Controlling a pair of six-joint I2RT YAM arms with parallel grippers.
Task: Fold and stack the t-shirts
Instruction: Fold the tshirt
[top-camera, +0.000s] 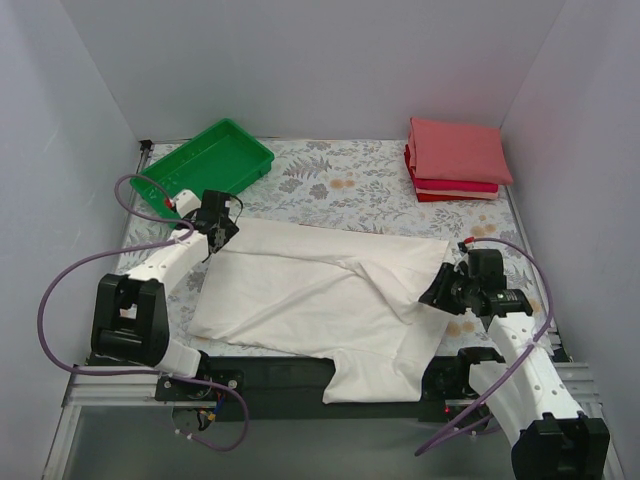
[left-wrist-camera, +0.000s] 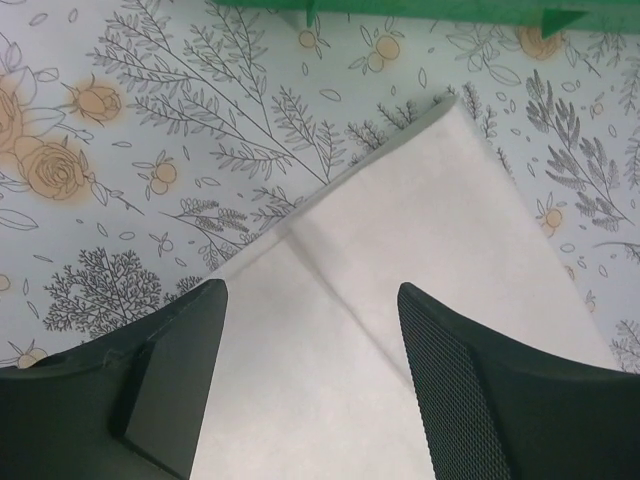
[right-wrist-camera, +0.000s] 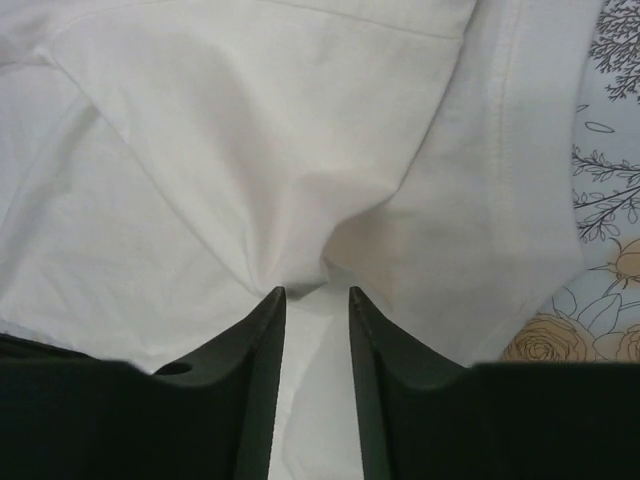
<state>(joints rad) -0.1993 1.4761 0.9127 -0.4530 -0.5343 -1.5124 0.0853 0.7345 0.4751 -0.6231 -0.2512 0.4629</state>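
Covering the table (top-camera: 340, 172) is a pale cloth printed with grey leaves and orange roses, and plain light walls (top-camera: 320, 60) shut it in on the far, left and right sides. One green tray (top-camera: 212, 158) sits tilted in the far left corner. One stack of folded t-shirts sits in the far right corner, with a salmon-pink tee (top-camera: 458, 148) on top, a red one (top-camera: 455, 186) under it and a thin cream strip (top-camera: 482, 194) showing lower down; I cannot count further layers. One white t-shirt (top-camera: 320, 300) lies spread and partly folded across the middle, plain side up, and its lower part hangs past the table's near edge over the black base rail. Two arms work it. The left gripper (top-camera: 222, 228) is at the shirt's far left corner, and its fingers (left-wrist-camera: 440, 350) stand wide apart above the cloth with nothing between them. The right gripper (top-camera: 440, 290) is at the shirt's right edge, its fingers (right-wrist-camera: 262, 340) parted by a narrow gap through which white cloth shows, with a pucker of cloth just ahead of the tips. A bare floral band runs between the shirt's far edge and both tray and stack. Narrower bare strips lie along the left and right edges.
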